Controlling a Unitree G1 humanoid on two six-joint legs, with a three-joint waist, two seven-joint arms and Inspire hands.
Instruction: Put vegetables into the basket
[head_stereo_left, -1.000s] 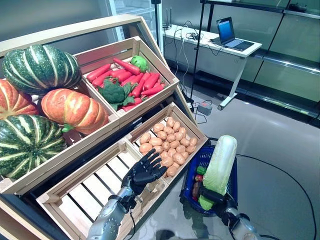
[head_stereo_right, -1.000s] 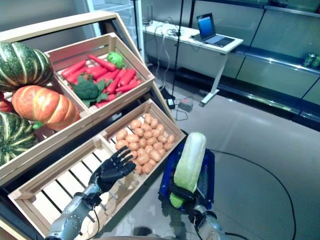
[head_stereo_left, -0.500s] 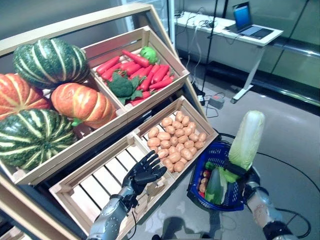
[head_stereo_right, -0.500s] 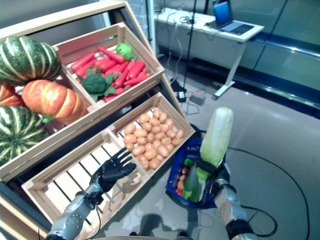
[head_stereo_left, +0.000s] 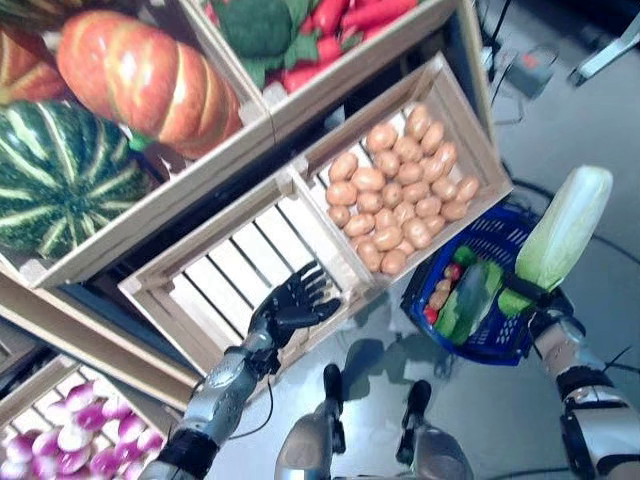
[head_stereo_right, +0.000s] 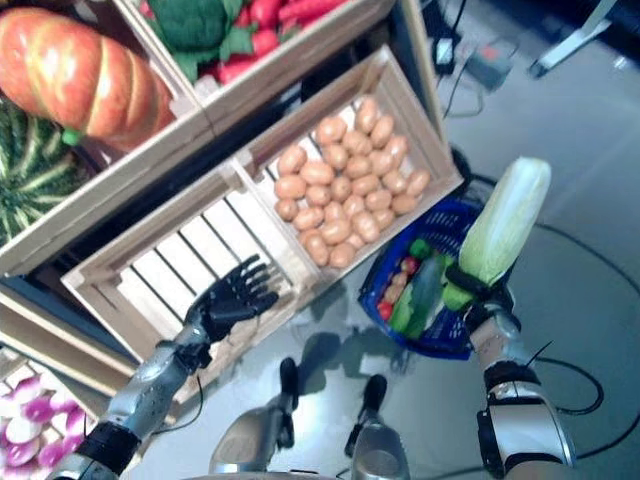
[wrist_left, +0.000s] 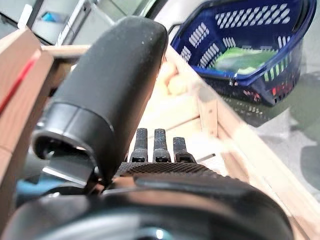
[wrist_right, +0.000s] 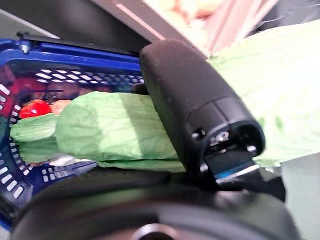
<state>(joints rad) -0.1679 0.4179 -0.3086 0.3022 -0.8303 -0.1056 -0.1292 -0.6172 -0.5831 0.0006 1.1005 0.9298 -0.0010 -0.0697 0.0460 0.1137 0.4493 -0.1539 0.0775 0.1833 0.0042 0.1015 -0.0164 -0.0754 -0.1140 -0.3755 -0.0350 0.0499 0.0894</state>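
A long pale-green napa cabbage (head_stereo_left: 562, 228) stands upright above the right rim of the blue basket (head_stereo_left: 502, 238) on the floor. My right hand (head_stereo_left: 527, 297) is shut on the cabbage's lower end; its thumb (wrist_right: 195, 112) presses across the leaves (wrist_right: 107, 131). Inside the basket lie a dark green cucumber-like vegetable (head_stereo_left: 466, 298) and small red vegetables (head_stereo_left: 447, 274). My left hand (head_stereo_left: 290, 301) hovers open, fingers spread, over the front edge of the empty slatted crate (head_stereo_left: 195, 295); its straight fingers (wrist_left: 157, 145) hold nothing.
A crate of potatoes (head_stereo_left: 400, 190) sits beside the basket. Above are pumpkins (head_stereo_left: 145, 75), a striped green squash (head_stereo_left: 60, 175), and a crate with broccoli (head_stereo_left: 262, 22) and red vegetables (head_stereo_left: 350, 15). A lower bin at bottom left holds purple-white vegetables (head_stereo_left: 55, 440).
The camera has tilted down and closer, so the whole scene shifted. The right hand still holds the cabbage above the basket, now nearer its right rim. The left hand stays spread over the empty crate.
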